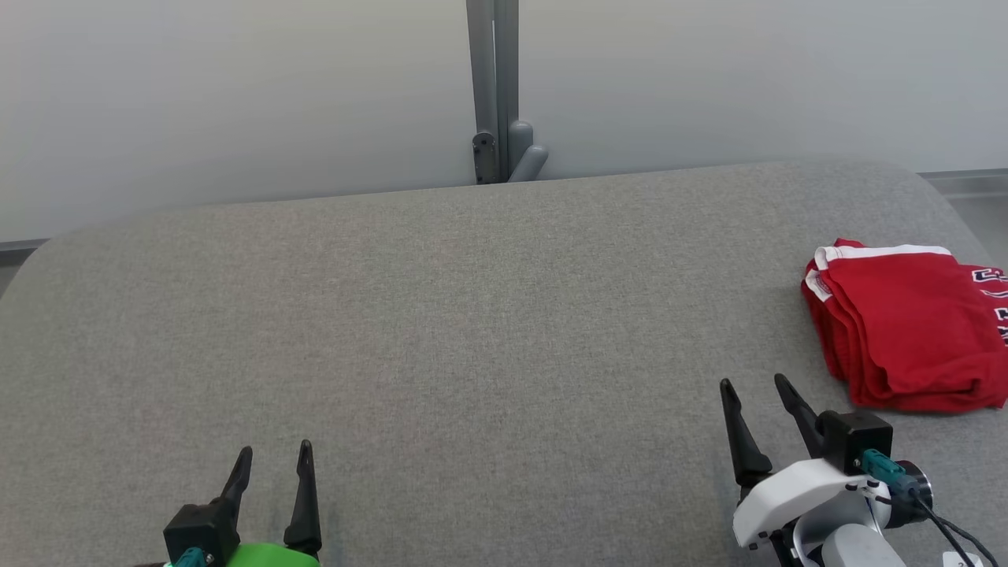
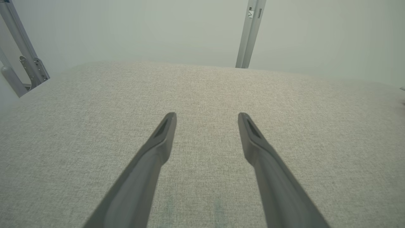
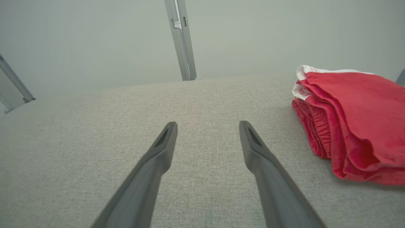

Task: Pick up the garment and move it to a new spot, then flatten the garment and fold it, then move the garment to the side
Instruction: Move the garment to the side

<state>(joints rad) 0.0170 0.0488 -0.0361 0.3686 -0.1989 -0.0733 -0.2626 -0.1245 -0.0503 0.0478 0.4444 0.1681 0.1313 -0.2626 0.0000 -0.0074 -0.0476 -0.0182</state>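
Note:
A red garment (image 1: 906, 327) with white trim lies folded in a thick stack at the far right of the grey padded table (image 1: 472, 315). In the right wrist view the garment (image 3: 357, 126) sits to the right of my fingers, apart from them. My right gripper (image 1: 756, 386) stands open just left of and below the stack, nothing between its fingers. At the lower left my left gripper (image 1: 274, 450) is open too, over bare fabric. Both wrist views show the jaws spread wide: left gripper (image 2: 207, 114), right gripper (image 3: 208, 123).
A grey metal post (image 1: 494, 87) with a bracket rises behind the table's far edge against a pale wall. The table's rounded right corner lies just beyond the garment. The grey surface stretches wide between the two grippers.

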